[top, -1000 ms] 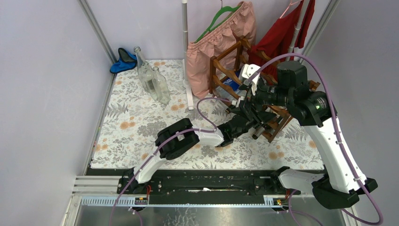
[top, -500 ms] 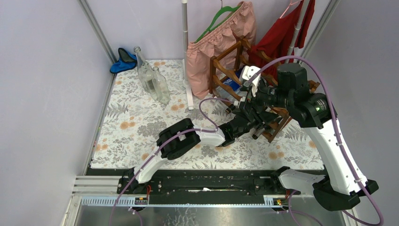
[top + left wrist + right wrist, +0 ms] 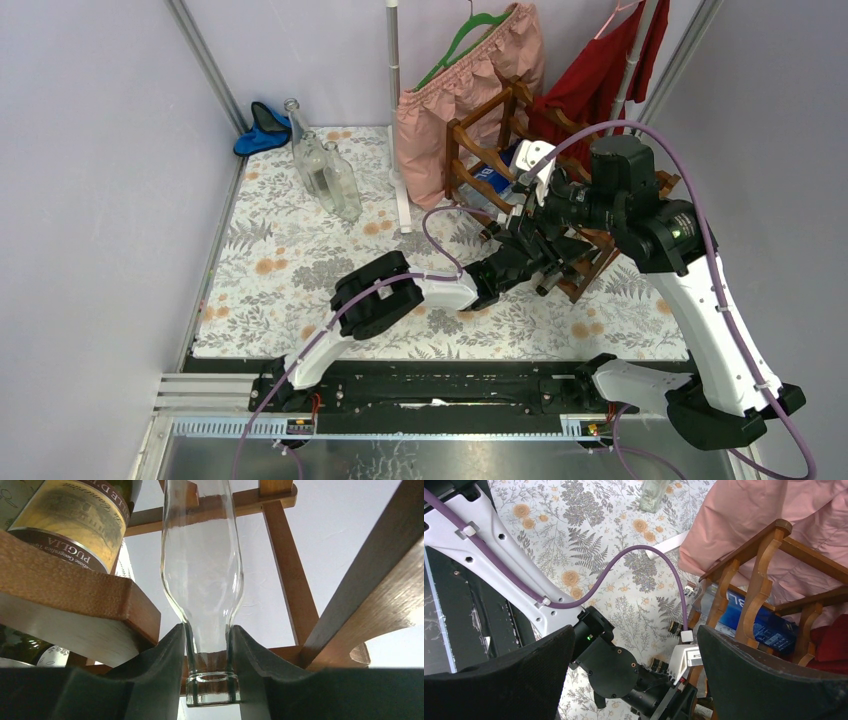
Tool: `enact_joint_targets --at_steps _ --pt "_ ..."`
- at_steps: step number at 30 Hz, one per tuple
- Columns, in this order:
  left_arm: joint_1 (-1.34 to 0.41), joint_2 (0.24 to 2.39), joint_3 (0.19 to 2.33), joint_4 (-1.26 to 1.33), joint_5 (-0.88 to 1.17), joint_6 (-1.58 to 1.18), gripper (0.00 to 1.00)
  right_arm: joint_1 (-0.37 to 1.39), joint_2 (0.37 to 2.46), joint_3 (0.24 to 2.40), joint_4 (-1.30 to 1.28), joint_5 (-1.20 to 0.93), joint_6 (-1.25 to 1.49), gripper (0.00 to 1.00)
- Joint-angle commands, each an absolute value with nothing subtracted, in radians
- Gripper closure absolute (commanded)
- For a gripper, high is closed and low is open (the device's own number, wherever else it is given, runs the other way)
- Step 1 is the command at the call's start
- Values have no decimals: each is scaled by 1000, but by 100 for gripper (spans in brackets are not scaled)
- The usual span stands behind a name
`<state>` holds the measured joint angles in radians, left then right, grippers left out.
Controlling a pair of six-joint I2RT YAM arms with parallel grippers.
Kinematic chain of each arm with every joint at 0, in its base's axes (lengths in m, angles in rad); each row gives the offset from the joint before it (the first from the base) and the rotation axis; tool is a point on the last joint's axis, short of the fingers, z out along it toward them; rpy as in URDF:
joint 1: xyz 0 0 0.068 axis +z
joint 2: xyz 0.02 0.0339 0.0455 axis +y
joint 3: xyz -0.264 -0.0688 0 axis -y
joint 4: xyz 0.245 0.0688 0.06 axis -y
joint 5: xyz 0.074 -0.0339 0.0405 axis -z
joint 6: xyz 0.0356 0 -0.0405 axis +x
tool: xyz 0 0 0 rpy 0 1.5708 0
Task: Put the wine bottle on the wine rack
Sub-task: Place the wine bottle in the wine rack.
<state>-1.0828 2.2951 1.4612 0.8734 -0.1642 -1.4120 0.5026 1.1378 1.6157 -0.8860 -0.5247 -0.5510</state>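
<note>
A clear glass wine bottle (image 3: 202,570) lies in the reddish-brown wooden wine rack (image 3: 75,587), its neck pointing at the left wrist camera. My left gripper (image 3: 207,630) is closing on that neck just above the lip, one dark finger (image 3: 160,675) on each side. From above, the left gripper (image 3: 528,258) reaches into the low front of the rack (image 3: 490,150), and the bottle is hidden there. My right gripper (image 3: 634,635) hangs open directly above the left wrist, beside the rack (image 3: 759,585), holding nothing.
The rack holds a yellow-labelled bottle (image 3: 75,520) and a blue-labelled one (image 3: 769,625). Three clear bottles (image 3: 325,170) stand at the back left of the floral cloth near a blue object (image 3: 262,128). Pink (image 3: 450,90) and red garments (image 3: 600,80) hang behind the rack.
The right wrist has hardly moved above the rack. The left arm stays in place at the rack's front.
</note>
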Motion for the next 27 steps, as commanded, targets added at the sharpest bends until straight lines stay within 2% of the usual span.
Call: enact_joint_targets --at_steps 1,7,18,27 --pt "-1069 2286 1465 765 -207 -1333 54 498 1117 1610 -858 -512 -538 0" --pt "-1069 2283 1494 691 -237 -1260 66 498 1118 1610 -856 -513 -538 0" --pt "-1071 2285 1512 660 -293 -1129 68 497 1118 1606 -856 -513 -537 0" --pt "-1072 2257 1526 596 -368 -931 65 497 1122 1606 -854 -518 -538 0"
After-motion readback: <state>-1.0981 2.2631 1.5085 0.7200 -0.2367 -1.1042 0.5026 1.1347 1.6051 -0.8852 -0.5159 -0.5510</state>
